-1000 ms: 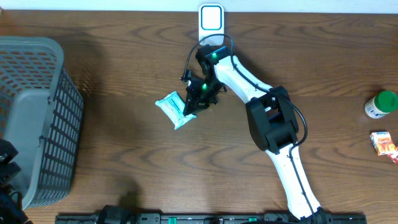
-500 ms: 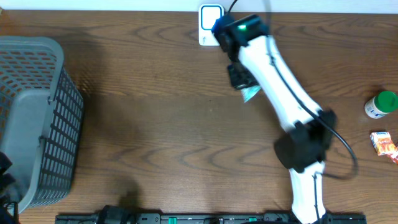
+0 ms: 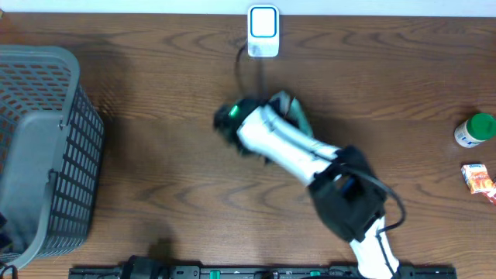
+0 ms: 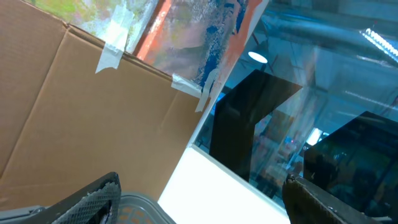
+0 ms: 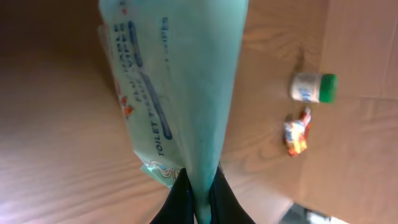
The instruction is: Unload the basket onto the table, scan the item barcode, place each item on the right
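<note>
The item is a teal pack of toilet wipes (image 5: pixel 180 81), and my right gripper (image 5: pixel 200 196) is shut on its edge, so the pack hangs off the table in the right wrist view. From overhead the pack (image 3: pixel 297 115) pokes out past the blurred right arm (image 3: pixel 271 139), a little below and to the right of the white scanner (image 3: pixel 263 31) at the table's back edge. No barcode shows. My left gripper (image 4: pixel 202 183) stands open with nothing between its fingers, aimed up past the basket's rim (image 4: pixel 140 208).
A grey mesh basket (image 3: pixel 39 147) fills the table's left end. A white bottle with a green cap (image 3: pixel 474 129) and a small orange snack packet (image 3: pixel 478 180) lie at the far right. A cardboard wall (image 4: pixel 93 112) stands beyond the left gripper.
The right arm lifted the wipes pack from the table, carried it up beside the scanner, then swung back down and left toward the table's middle. The left gripper stayed open.
</note>
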Robot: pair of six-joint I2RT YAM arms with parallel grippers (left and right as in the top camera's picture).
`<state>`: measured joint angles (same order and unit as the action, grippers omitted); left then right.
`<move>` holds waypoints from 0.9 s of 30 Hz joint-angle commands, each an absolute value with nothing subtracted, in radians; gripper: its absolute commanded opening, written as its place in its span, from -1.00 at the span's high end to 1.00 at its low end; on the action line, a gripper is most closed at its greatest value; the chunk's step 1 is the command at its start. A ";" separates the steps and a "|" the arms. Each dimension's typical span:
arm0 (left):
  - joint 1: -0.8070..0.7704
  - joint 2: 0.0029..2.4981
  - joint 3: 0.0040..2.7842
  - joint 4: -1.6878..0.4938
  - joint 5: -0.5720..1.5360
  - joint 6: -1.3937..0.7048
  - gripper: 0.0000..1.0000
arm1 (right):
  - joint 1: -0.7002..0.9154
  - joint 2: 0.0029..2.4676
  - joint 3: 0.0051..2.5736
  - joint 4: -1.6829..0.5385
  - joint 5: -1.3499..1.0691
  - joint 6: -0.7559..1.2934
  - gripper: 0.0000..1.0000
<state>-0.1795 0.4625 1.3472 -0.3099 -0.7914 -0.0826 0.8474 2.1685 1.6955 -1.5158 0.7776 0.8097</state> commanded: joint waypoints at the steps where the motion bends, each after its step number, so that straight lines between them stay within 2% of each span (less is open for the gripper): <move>1: -0.175 0.450 1.345 -0.306 -0.793 -0.092 -0.66 | 0.987 2.151 1.621 -1.466 0.782 0.886 0.73; 3: -0.175 0.450 1.345 -0.307 -0.793 -0.092 -0.67 | 1.049 2.151 1.621 -1.452 0.749 0.886 -0.04; 6: -0.175 0.450 1.345 -0.307 -0.793 -0.092 -0.66 | 1.125 2.149 1.641 -1.446 0.702 0.863 -0.60; 8: -0.175 0.450 1.345 -0.307 -0.793 -0.092 -0.66 | 1.161 2.149 1.660 -1.451 0.651 0.814 -0.75; 12: -0.175 0.450 1.345 -0.307 -0.793 -0.092 -0.66 | 1.180 2.149 1.694 -1.462 0.593 0.776 -0.80; 14: -0.175 0.450 1.345 -0.307 -0.793 -0.092 -0.66 | 1.157 2.149 1.702 -1.444 0.572 0.775 -0.98; 15: -0.175 0.450 1.345 -0.307 -0.793 -0.092 -0.66 | 1.141 2.149 1.702 -1.433 0.564 0.768 -0.99; 17: -0.175 0.450 1.345 -0.307 -0.793 -0.092 -0.67 | 1.098 2.149 1.700 -1.422 0.570 0.759 -0.88; 19: -0.175 0.450 1.345 -0.307 -0.793 -0.092 -0.66 | 1.048 2.149 1.696 -1.420 0.609 0.758 -0.62; 20: -0.175 0.450 1.345 -0.307 -0.793 -0.092 -0.66 | 1.031 2.149 1.693 -1.420 0.631 0.757 -0.57; 27: -0.175 0.449 1.345 -0.307 -0.793 -0.092 -0.66 | 0.971 2.149 1.524 -1.284 0.644 0.643 -0.61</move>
<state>-0.1791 0.4587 1.3472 -0.3099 -0.7914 -0.0826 0.9733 2.1643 1.6104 -1.3296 0.6350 0.7105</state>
